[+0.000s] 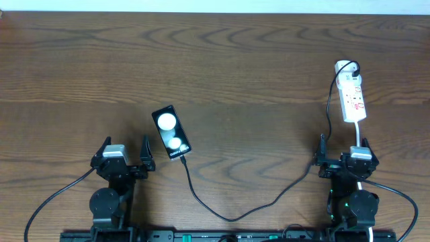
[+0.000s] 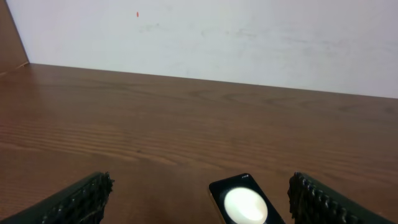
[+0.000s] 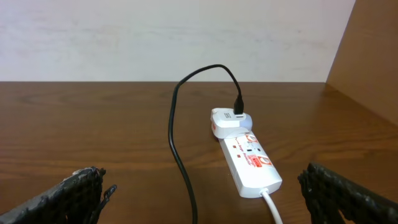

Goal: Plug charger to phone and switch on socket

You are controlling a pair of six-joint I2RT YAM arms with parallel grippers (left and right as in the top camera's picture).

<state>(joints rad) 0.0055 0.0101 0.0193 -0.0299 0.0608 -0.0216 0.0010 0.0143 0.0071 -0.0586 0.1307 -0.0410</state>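
Note:
The black phone [image 1: 171, 132] lies at the table's middle left, with two white round spots; its far end shows in the left wrist view [image 2: 244, 200]. The thin black charger cable [image 1: 235, 216] runs from the phone's near end, where its tip touches, in a loop to the white plug on the socket [image 1: 353, 97] at the right. In the right wrist view the cable [image 3: 177, 143] enters the white plug on the socket [image 3: 249, 160]. My left gripper [image 1: 125, 156] is open and empty, left of the phone. My right gripper [image 1: 342, 151] is open and empty, just short of the socket.
The socket's white lead [image 1: 357, 131] runs back toward my right arm. A pale wall [image 2: 211, 37] stands behind the table's far edge. A wooden side panel [image 3: 370, 56] rises at the right.

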